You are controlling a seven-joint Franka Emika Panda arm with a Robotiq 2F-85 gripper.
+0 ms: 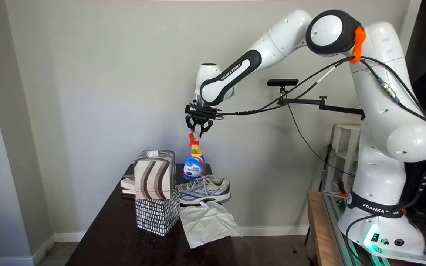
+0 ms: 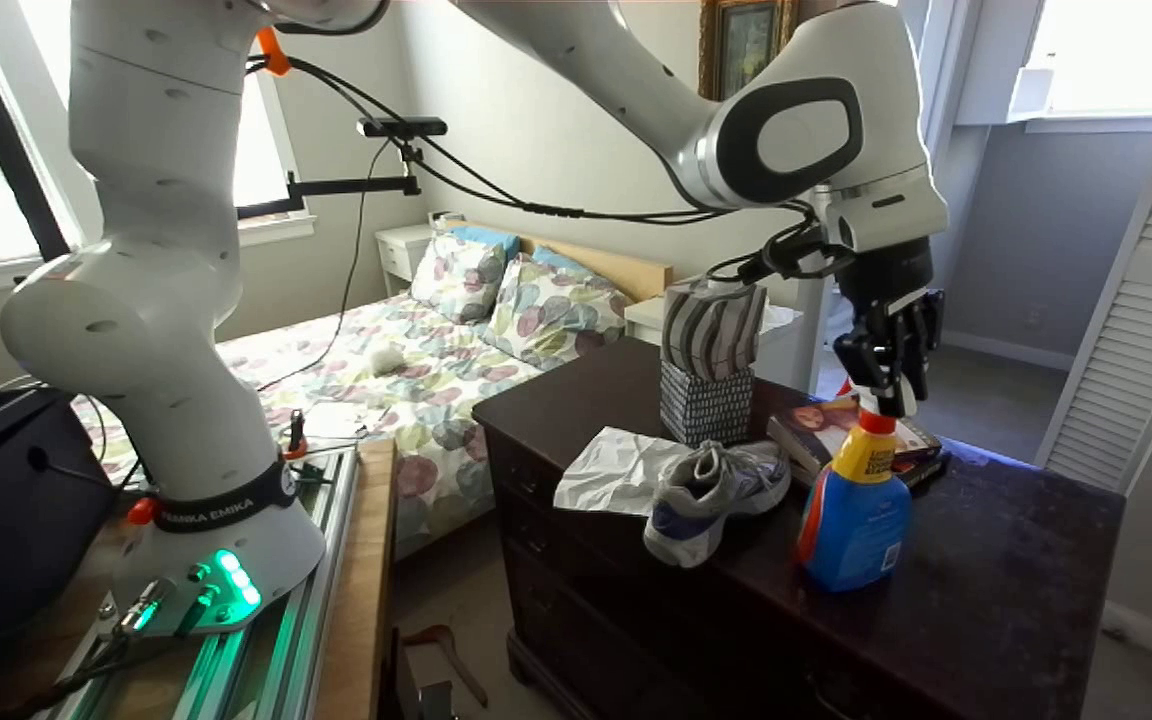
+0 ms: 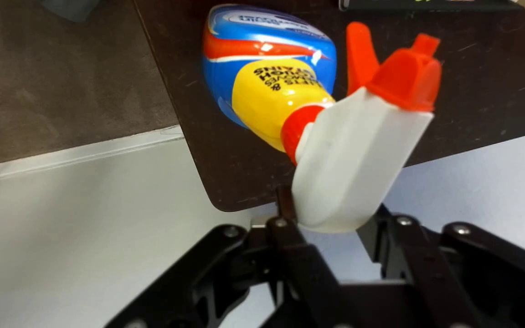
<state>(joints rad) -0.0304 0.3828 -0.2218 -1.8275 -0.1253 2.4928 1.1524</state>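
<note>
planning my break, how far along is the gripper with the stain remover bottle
Looks done: the gripper is in place, fingers either side of the white spray head. In hand: seemingly the grip; firm contact can't be judged in the wrist view. Left: probably lifting the stain remover bottle, which stands on the dark dresser.

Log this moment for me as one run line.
tool: jaws astride white spray head, grip unclear | spray bottle: upright on dresser | nearby: shoe, books

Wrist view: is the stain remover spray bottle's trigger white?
No, the trigger on the stain remover spray bottle is orange-red.
</note>
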